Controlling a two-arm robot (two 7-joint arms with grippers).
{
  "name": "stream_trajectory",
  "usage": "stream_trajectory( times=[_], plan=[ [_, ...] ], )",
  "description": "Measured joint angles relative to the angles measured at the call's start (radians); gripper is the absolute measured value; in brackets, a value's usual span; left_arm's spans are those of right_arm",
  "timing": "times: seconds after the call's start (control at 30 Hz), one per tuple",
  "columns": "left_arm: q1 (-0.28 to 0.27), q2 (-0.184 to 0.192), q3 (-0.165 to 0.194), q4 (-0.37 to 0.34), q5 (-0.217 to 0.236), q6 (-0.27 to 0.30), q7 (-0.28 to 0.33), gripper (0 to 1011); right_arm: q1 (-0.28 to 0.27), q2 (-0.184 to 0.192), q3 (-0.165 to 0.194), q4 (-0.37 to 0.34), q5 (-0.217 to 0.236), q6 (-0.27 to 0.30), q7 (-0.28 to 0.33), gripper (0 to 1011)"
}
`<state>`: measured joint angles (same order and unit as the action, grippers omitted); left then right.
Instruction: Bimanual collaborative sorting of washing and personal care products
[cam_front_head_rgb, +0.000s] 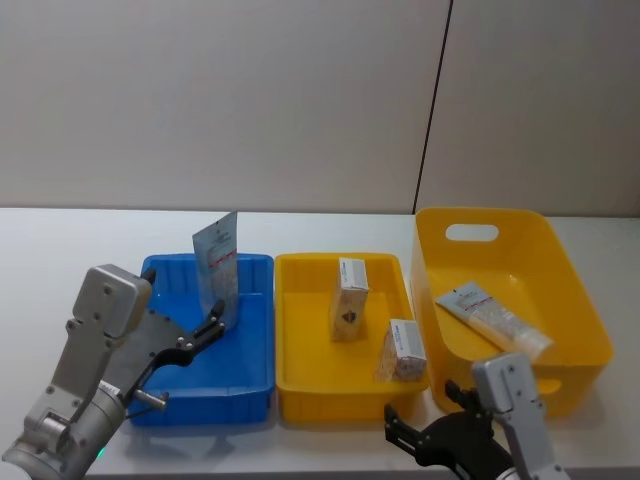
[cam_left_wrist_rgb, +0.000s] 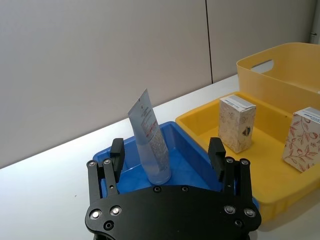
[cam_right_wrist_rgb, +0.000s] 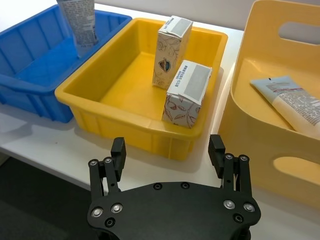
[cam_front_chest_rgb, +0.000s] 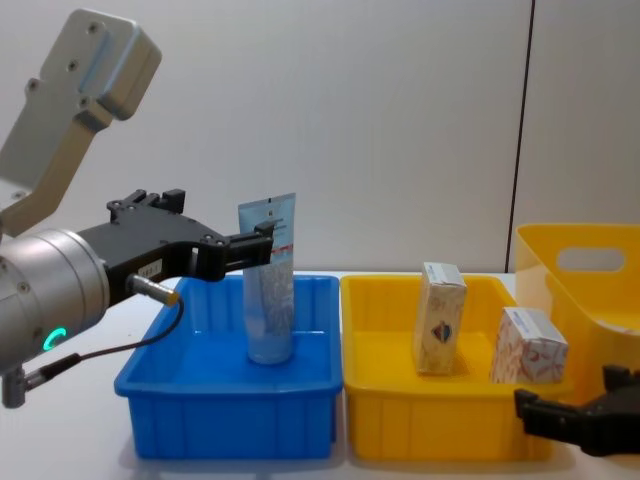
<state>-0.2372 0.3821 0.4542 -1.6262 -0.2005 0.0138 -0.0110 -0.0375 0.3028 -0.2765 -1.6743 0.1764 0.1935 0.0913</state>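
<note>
A pale-blue tube (cam_front_head_rgb: 217, 265) stands upright in the blue bin (cam_front_head_rgb: 160, 268). My left gripper (cam_left_wrist_rgb: 166, 156) is open just short of this tube (cam_left_wrist_rgb: 150, 137), its fingertips level with the tube's upper half in the chest view and not touching it. Two cream boxes stand in the shallow yellow tray (cam_front_head_rgb: 300, 400): one with a blue-red emblem (cam_front_head_rgb: 349, 300) and an orange-patterned one (cam_front_head_rgb: 403, 350). A second tube (cam_front_head_rgb: 490, 318) lies flat in the tall yellow bin (cam_front_head_rgb: 575, 300). My right gripper (cam_right_wrist_rgb: 167, 150) hangs open and empty at the table's front edge, in front of the tray.
The three containers stand side by side near the front of a white table (cam_front_head_rgb: 60, 250), with a grey wall behind. Bare tabletop lies left of the blue bin and behind all the bins.
</note>
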Motion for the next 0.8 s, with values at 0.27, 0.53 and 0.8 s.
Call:
stream_trajectory(
  times=[0.27, 0.53, 0.8],
  plan=[
    [0.000, 0.000, 0.000, 0.000, 0.000, 0.000, 0.000, 1001, 0.030, -0.040, -0.010, 0.038, -0.023, -0.002, -0.027, 1003],
    [0.000, 0.000, 0.000, 0.000, 0.000, 0.000, 0.000, 1001, 0.052, -0.073, -0.011, 0.067, -0.043, -0.016, -0.055, 1003],
    [0.000, 0.000, 0.000, 0.000, 0.000, 0.000, 0.000, 1001, 0.069, -0.103, -0.006, 0.092, -0.065, -0.033, -0.090, 1003]
  ],
)
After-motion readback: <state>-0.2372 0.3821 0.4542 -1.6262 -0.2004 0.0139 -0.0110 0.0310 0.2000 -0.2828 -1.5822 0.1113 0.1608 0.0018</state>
